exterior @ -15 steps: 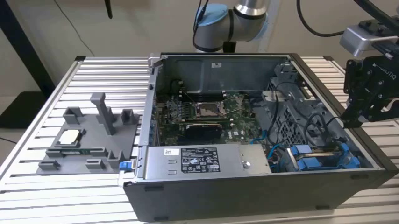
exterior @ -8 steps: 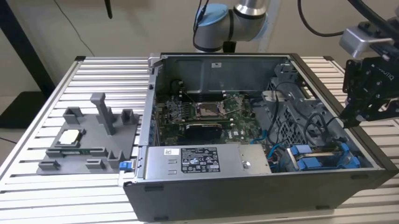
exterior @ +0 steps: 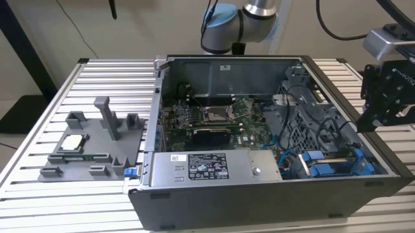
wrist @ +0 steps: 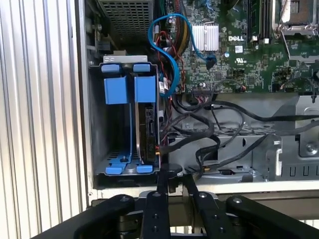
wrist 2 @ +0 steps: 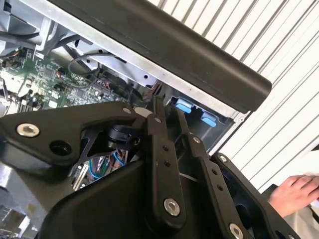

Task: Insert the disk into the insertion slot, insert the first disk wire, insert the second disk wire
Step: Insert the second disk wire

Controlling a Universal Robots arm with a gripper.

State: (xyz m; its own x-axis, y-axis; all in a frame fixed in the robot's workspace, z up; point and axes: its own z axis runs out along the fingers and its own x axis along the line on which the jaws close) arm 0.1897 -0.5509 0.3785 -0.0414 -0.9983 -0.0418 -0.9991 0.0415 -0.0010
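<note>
Gripper [wrist: 174,175] is hanging over the wall of the open case [exterior: 272,206]. Its black fingers [wrist: 155,209] are standing a narrow gap apart and pinching nothing. In the exterior view it is sitting above the case's side on the exterior view's right.

Inside the case, the disk [wrist: 145,124] is standing on edge in the slot [wrist: 97,129]. The blue carrier [wrist: 130,89] is framing the disk, with blue tabs showing at both ends of the bay. In the first wrist view the slot is lying near the fingertips, just inside the case wall.

A blue cable [wrist: 169,45] is curling from the board [wrist: 249,55] toward the slot. Black cables [wrist: 214,134] are trailing beside the disk. Whether any wire is plugged into the disk I cannot tell.

In the exterior view a grey box [exterior: 207,167] with a sticker is sitting in the case, beside the slot. A grey tray [exterior: 91,145] with upright posts is resting on the slatted table [exterior: 39,204], to the exterior view's left of the case. In the second wrist view a person's hand [wrist 2: 294,194] is showing over the table beyond the case.
</note>
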